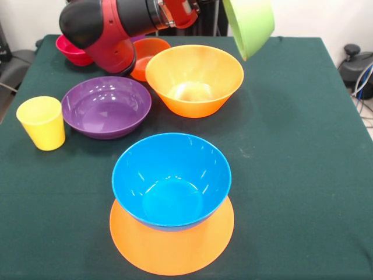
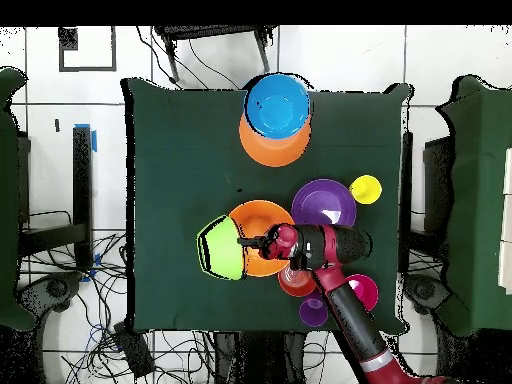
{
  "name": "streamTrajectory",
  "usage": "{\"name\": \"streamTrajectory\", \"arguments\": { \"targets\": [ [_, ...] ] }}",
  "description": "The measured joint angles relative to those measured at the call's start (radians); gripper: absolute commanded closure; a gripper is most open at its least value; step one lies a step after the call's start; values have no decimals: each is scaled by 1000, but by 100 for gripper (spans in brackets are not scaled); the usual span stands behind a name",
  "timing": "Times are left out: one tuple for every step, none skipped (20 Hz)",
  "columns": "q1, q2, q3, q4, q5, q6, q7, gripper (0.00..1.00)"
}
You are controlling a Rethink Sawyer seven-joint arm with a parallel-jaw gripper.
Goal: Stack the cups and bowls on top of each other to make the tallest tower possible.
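At 12 o'clock in the front view, the Sawyer arm (image 1: 111, 26) carries the green bowl (image 1: 250, 23) tilted on its side, clear of the table (image 1: 303, 146). The gripper (image 2: 243, 241) is clamped on the green bowl's rim, as the overhead view shows.

The tower (image 1: 172, 216) stands at 6 o'clock: a blue bowl (image 1: 172, 178) seated upright on an inverted large orange bowl (image 1: 172, 248). A second large orange bowl (image 1: 194, 79) sits upright just beside the purple bowl (image 1: 106, 107); the yellow cup (image 1: 42, 122) is at 9 o'clock. A pink-red bowl (image 1: 70, 51) and a small orange-red bowl (image 1: 145, 55) lie partly behind the arm.

Hazards, as judged:
- Rim grip on a tilted bowl: slippage may drop it.
- Off-centre release over the blue bowl may tip the tower.
- A low transit path may strike the upright orange bowl.
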Motion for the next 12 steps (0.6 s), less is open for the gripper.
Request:
{"name": "streamTrajectory", "arguments": {
  "targets": [
    [0,0,0,0,0,0,0,100],
    [2,0,0,-2,0,0,0,100],
    [2,0,1,-2,0,0,0,100],
    [2,0,1,-3,0,0,0,100],
    [3,-1,1,-5,0,0,0,100],
    [4,-1,1,-6,0,0,0,100],
    [4,-1,1,-6,0,0,0,100],
    [7,-1,1,-10,0,0,0,100],
    [10,-1,1,-13,0,0,0,100],
    [12,-1,1,-16,0,0,0,100],
    [14,-2,0,-18,0,0,0,100],
    [20,-1,-1,-25,0,0,0,100]
  ]
}}
